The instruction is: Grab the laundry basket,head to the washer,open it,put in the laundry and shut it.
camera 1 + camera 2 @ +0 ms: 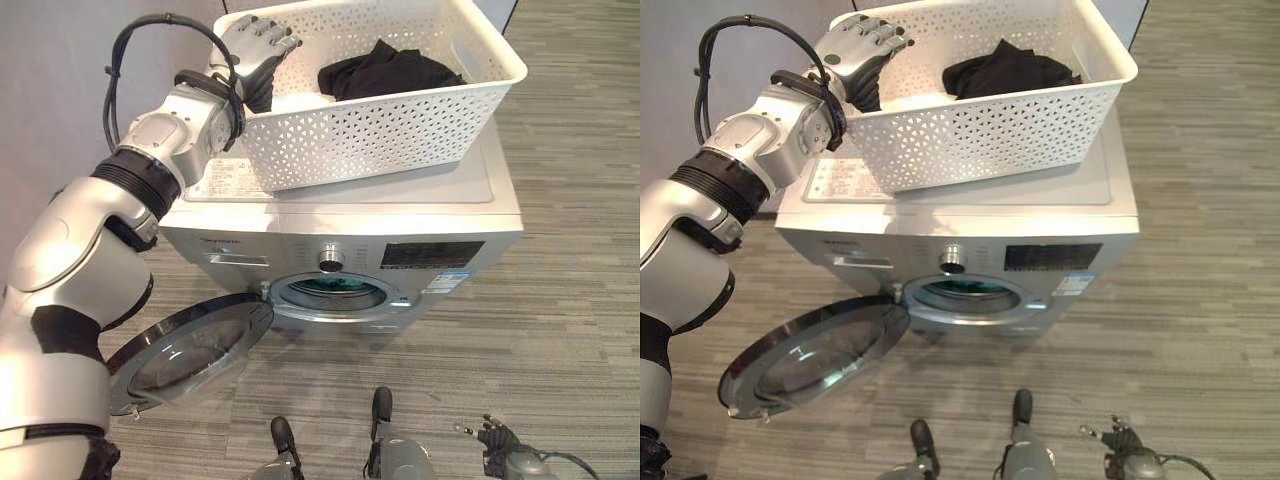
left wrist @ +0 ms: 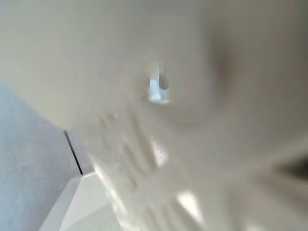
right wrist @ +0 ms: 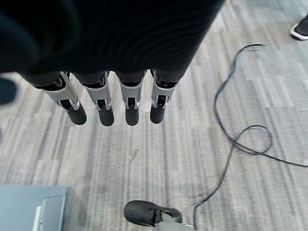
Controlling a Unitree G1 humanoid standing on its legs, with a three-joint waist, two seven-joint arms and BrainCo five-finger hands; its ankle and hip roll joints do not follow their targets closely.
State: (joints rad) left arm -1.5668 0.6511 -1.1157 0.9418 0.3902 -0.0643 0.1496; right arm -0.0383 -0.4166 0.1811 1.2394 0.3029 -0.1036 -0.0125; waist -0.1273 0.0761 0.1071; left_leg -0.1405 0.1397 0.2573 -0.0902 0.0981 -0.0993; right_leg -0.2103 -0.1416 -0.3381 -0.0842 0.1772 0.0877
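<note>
Resting on top of the washer (image 1: 340, 215), white laundry basket (image 1: 380, 130) holds dark laundry (image 1: 385, 70). Left hand (image 1: 255, 50) is over its near-left rim, fingers straight. Washer door (image 1: 190, 350) hangs open. Right hand (image 3: 113, 103) low beside robot, fingers straight, holding nothing.
</note>
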